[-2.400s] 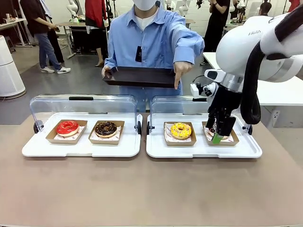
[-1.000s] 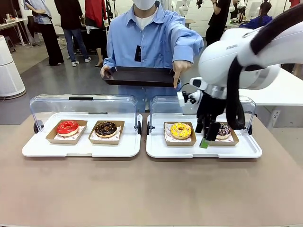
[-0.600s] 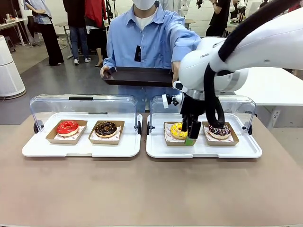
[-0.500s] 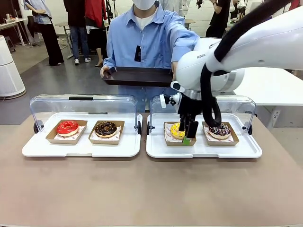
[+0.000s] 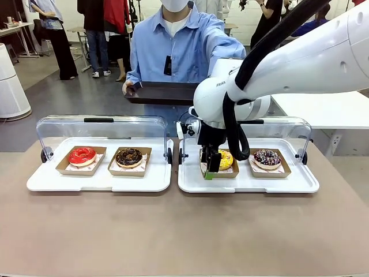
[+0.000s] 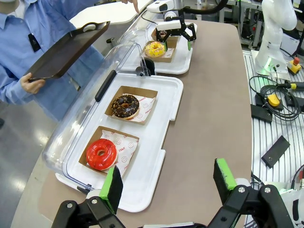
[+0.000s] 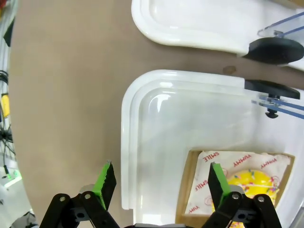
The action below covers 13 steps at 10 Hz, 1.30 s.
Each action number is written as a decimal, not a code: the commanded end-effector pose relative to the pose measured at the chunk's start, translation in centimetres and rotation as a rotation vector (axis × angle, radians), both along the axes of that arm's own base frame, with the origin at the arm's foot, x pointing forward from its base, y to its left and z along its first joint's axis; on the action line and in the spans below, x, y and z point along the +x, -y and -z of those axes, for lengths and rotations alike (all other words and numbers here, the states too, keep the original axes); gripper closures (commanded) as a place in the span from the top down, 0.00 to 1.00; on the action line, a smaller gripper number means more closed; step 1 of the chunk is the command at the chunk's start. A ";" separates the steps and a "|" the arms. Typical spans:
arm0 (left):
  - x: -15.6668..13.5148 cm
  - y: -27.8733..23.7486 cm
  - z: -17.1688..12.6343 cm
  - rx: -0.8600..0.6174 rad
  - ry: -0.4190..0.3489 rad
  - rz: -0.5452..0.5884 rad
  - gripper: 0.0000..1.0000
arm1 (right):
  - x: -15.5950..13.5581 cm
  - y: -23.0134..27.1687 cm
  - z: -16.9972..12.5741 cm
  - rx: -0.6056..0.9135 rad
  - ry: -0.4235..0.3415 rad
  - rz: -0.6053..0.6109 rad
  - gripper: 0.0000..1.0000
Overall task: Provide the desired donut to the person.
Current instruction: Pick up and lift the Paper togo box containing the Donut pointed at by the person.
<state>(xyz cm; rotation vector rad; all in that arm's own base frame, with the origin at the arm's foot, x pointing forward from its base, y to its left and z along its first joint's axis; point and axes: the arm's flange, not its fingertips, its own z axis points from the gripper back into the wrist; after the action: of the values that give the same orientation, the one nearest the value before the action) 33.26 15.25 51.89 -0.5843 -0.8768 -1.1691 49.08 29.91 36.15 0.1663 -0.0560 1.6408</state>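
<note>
Left fingers apart near white tray: red donut, seemingly chocolate donut.

Person in light blue shirt noted at upper centre, dark tray held at waist height. Yellow sprinkled donut seen right of centre, laid flat in a cardboard boat, partly covered.

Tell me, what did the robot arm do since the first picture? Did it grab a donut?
The right gripper slid toward the robot's left, from above the dark sprinkled donut to above the yellow donut. Its jaws stayed open; it grabbed nothing. The red donut and chocolate donut stayed in their boxes too, and the person still holds the dark tray.
</note>
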 end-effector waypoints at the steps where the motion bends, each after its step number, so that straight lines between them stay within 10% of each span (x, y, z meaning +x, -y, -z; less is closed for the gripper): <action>1: -0.1 -0.1 -0.1 -0.007 0.005 0.001 1.00 | 0.0 -0.5 0.6 -0.058 0.051 0.023 1.00; 13: -0.1 -0.1 -0.1 -0.007 0.005 0.001 1.00 | 0.1 -1.2 1.3 -0.099 0.101 0.095 1.00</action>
<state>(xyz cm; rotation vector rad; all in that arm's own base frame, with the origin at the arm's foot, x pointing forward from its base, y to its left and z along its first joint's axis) 33.26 15.25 51.89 -0.5844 -0.8768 -1.1691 48.95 30.90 35.74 0.0494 -0.0425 1.5867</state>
